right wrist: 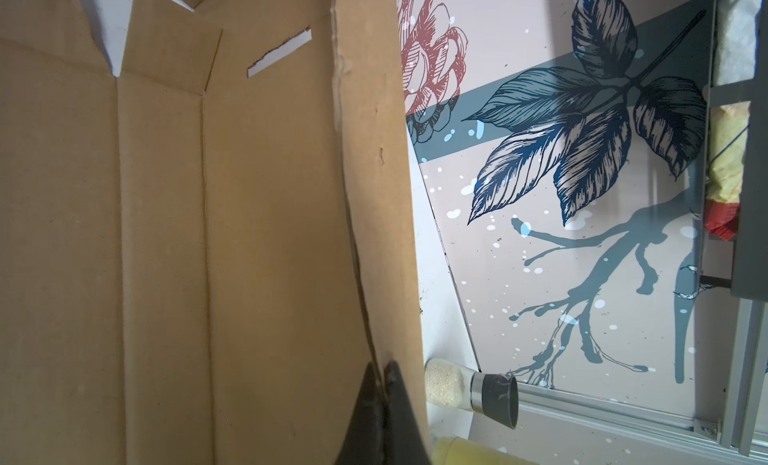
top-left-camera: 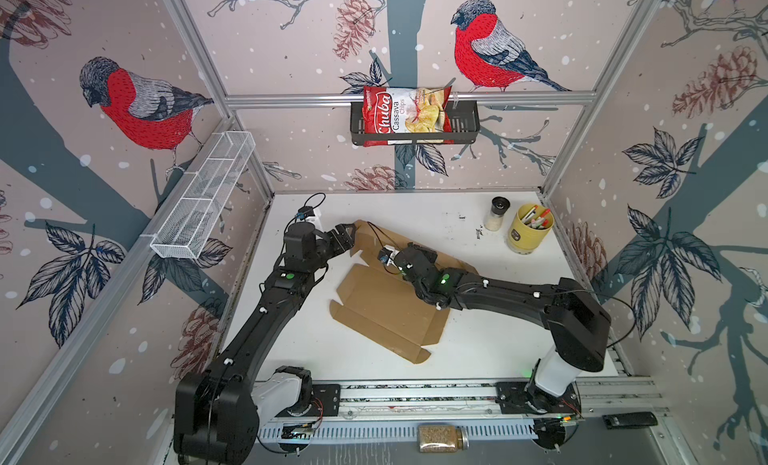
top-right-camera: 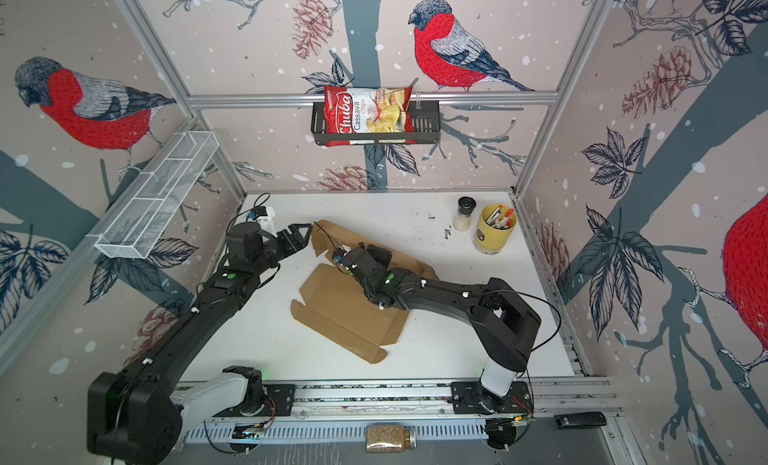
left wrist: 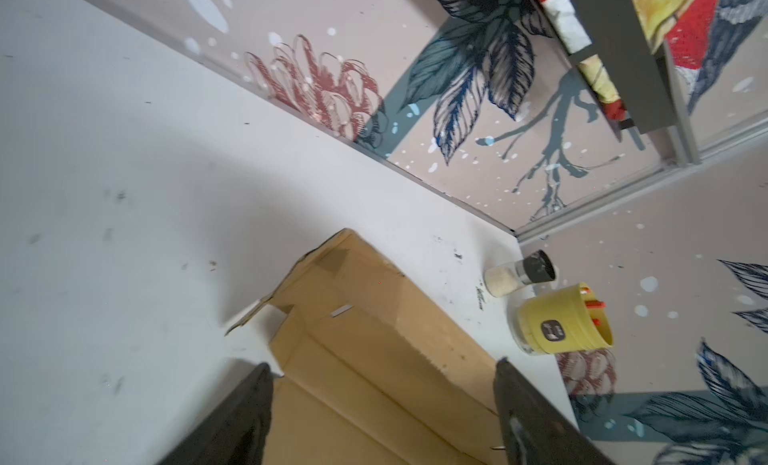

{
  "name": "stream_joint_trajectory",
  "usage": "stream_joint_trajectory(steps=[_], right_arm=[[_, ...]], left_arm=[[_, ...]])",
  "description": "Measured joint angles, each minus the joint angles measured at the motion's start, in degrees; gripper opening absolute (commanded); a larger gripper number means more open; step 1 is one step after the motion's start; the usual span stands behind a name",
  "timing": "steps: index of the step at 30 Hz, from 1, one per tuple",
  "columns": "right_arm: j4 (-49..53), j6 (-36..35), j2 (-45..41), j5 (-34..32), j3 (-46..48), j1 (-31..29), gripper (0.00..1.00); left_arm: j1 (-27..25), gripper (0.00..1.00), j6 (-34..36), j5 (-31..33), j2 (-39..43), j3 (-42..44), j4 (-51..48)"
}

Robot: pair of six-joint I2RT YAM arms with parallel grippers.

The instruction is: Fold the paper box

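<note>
Two tools over one sheet of plain brown corrugated card: the paper box [top-left-camera: 386, 313], unprinted and die-cut. Lies slantwise at the middle of the white, scuffed surface [top-left-camera: 490, 350] in both top views. Near half flat: broad rectangular panels, straight scored fold lines, small rounded tabs at the near corner. Far long panel lifted and slightly bowed, with a rough cut edge and a narrow slot through it near one end, seen in the right wrist view.

Right tool [right wrist: 380, 375] clamped on that raised panel's edge, its black tapered fingers [right wrist: 365, 421] pressed together with the card pinched between.

Left tool [left wrist: 383, 363] at the box's far left corner, spread wide and gripping nothing. Matte black fingers [left wrist: 536, 421] stand either side of the card in the left wrist view; whether they touch it, cannot tell.

Far right corner, well apart from the box: a clear glass shaker [top-left-camera: 496, 213] of pale grains with a flared black cap, just beside a round yellow cup [top-left-camera: 528, 234] of pens.
</note>
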State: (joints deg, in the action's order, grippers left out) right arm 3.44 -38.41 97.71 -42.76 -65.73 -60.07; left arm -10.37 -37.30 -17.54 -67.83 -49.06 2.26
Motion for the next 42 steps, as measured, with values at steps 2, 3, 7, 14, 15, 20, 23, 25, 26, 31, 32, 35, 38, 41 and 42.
stream_joint_trajectory(steps=[2,3,7,14,15,20,23,25,26,31,32,35,38,41,42], right_arm=[[0.0,0.0,0.0,-0.1,0.1,0.0,0.00],[0.0,0.0,-0.1,0.0,0.2,0.0,0.00],[0.1,0.0,-0.2,0.0,0.2,0.0,0.00],[0.1,0.8,-0.7,0.0,0.8,0.0,0.00],[0.0,0.9,-0.8,0.0,0.8,0.0,0.00],[0.1,0.9,-0.8,0.0,0.8,-0.1,0.00],[0.3,1.0,-0.8,0.0,0.7,-0.2,0.00],[0.5,1.0,-0.8,-0.1,0.6,-0.2,0.00],[0.8,1.0,-0.7,-0.3,0.5,-0.2,0.00],[1.6,1.2,-0.5,-1.1,0.3,-0.3,0.00],[1.7,1.2,-0.4,-1.2,0.2,-0.3,0.00],[1.7,1.2,-0.3,-1.3,0.2,-0.3,0.00],[1.7,1.2,-0.2,-1.3,0.2,-0.2,0.00],[1.6,1.2,0.1,-1.5,0.0,-0.1,0.00],[1.6,1.2,0.2,-1.6,-0.1,0.0,0.00]], left_arm=[[-0.3,0.84,0.3,-2.8,-4.0,-3.4,0.0],[-0.5,0.83,0.7,-3.7,-5.9,-5.0,-0.5],[-2.5,0.79,2.5,-5.5,-11.6,-9.9,-3.2],[-5.9,0.72,5.4,-6.1,-17.2,-13.4,-6.5],[-5.9,0.72,5.8,-6.2,-17.7,-13.5,-6.8],[-6.8,0.70,5.8,-6.2,-19.2,-13.6,-7.4],[-7.4,0.64,5.8,-6.2,-19.8,-13.6,-7.3],[-7.7,0.60,5.7,-6.2,-20.1,-13.6,-7.3],[-7.8,0.58,5.7,-6.2,-20.1,-13.7,-7.2],[-8.0,0.48,5.8,-5.8,-20.4,-13.8,-7.2],[-8.0,0.49,5.8,-5.7,-20.4,-13.8,-7.2],[-8.0,0.59,6.2,-5.3,-20.0,-13.8,-7.6],[-7.1,0.72,7.3,-5.1,-17.9,-13.5,-9.0],[-4.1,0.83,7.5,-5.8,-14.3,-10.8,-8.9],[-2.9,0.87,7.5,-6.2,-12.6,-8.7,-8.3]])
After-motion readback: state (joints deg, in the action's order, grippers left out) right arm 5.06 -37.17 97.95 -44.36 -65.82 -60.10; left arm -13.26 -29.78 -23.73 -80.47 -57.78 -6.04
